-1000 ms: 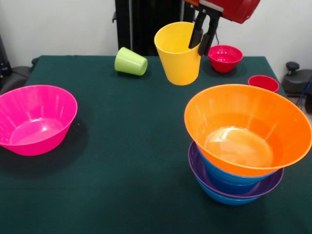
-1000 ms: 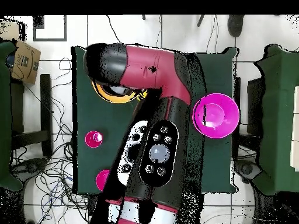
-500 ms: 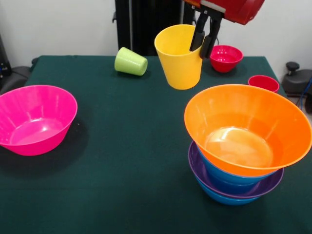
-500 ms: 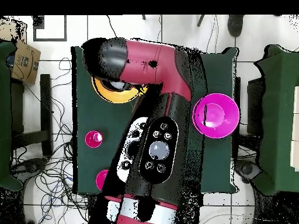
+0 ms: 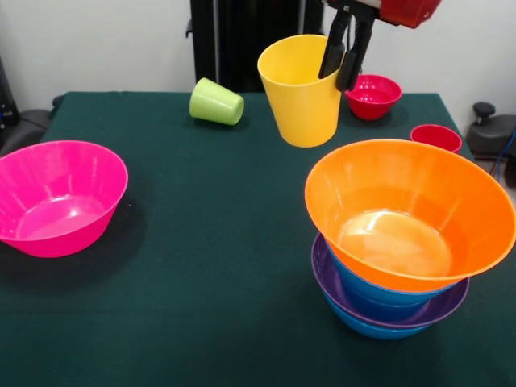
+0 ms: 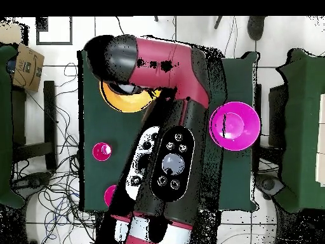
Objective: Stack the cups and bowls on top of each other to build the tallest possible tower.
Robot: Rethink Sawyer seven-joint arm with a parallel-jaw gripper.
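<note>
— Held where? Yellow tapered plastic cup point(image 5: 300, 89) aloft over the green-clothed bench point(image 5: 201, 266), upright, mouth up, tilted slightly.

— Gripped how? Black fingers point(image 5: 332, 50) of the red-and-black arm's gripper point(image 5: 345, 53) pinching the cup's rim wall, one finger inside, one outside, narrow on the plastic.

— Lying which way from the target? Cup up and toward the far side from the wide glossy orange plastic bowl point(image 5: 409, 211); bowl nearer the camera and to the picture's right in the front view. Judged next: across and down into that bowl, long axis kept vertical.

— In the containers? Orange bowl empty, topping the tower point(image 5: 391, 298): nested in a blue plastic bowl point(image 5: 379, 292), then a purple plastic bowl point(image 5: 439, 310), another blue rim lowest. Large pink plastic bowl point(image 5: 56, 197) empty, well apart at the bench's other end.

— Elsewhere? Lime green plastic cup point(image 5: 216, 102) on its side at the far edge; small red plastic bowl point(image 5: 372, 95) just behind the fingers; red plastic cup point(image 5: 436, 137) beyond the orange rim. Nothing visible in either.

— From overhead? Arm covering most of the bench; orange bowl partly showing, cup hidden beneath.
</note>
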